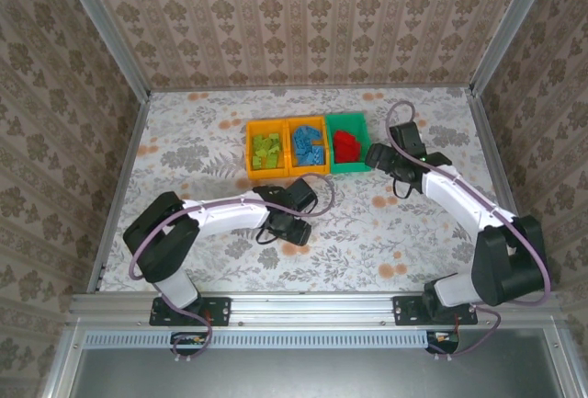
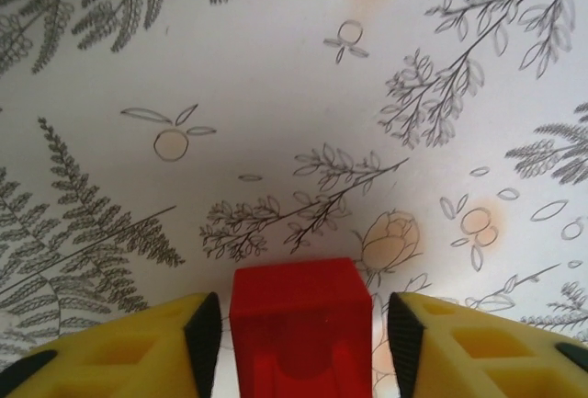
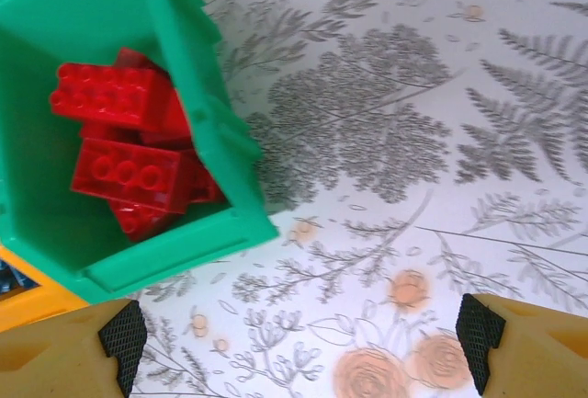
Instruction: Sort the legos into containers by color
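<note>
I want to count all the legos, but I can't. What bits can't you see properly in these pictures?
Left wrist view: the red brick between the left pincer's pads runs off the bottom edge, hiding its length.
Right wrist view: upper red legos hide lower ones in the green bin; the orange bin is cut by the left edge.
Top view: the green legos and blue legos are too small to count.

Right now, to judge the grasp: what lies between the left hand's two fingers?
A red brick sits between the fingers, with a thin gap on each side. The left wrist view shows it.
</note>
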Available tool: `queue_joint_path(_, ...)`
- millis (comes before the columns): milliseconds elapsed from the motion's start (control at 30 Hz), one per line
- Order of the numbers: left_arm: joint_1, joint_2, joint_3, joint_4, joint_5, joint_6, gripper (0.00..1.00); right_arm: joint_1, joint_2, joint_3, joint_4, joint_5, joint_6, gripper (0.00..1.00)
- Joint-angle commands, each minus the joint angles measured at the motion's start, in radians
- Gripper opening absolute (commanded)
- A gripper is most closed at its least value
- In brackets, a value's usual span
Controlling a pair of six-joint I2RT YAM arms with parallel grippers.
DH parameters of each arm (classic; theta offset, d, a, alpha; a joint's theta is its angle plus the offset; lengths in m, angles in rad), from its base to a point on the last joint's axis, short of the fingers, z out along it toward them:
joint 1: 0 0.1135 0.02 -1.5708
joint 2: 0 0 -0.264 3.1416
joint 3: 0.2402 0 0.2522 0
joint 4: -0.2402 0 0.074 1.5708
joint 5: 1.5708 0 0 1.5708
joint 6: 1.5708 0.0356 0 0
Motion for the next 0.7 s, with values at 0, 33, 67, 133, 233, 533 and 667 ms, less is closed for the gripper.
queue_joint_path(0, -0.003, 0.005, 0.015, -0.045, -0.015, -0.003, 0.49, -0.029, -0.062, -0.029, -0.022, 0.030, -0.002, 0.91)
queue_joint_path(33, -0.003, 0.007, 0.017, -0.045, -0.015, -0.003, 0.47, -0.037, -0.068, -0.037, -0.023, 0.029, -0.004, 0.91)
queue_joint_path(67, -0.003, 0.012, 0.020, -0.047, -0.013, 0.001, 0.45, -0.045, -0.074, -0.042, -0.023, 0.027, -0.005, 0.91)
queue_joint_path(133, -0.003, 0.020, 0.027, -0.048, -0.007, 0.004, 0.41, -0.057, -0.081, -0.049, -0.022, 0.024, -0.008, 0.92)
queue_joint_path(233, -0.004, 0.026, 0.037, -0.051, -0.004, 0.013, 0.35, -0.067, -0.088, -0.060, -0.019, 0.020, -0.010, 0.92)
queue_joint_path(533, 0.090, 0.004, 0.245, 0.014, 0.045, 0.132, 0.33, -0.079, -0.102, -0.109, -0.001, 0.014, -0.001, 0.92)
queue_joint_path(667, 0.168, 0.108, 0.473, 0.066, 0.180, 0.183, 0.37, -0.079, -0.129, -0.153, -0.015, 0.008, 0.003, 0.92)
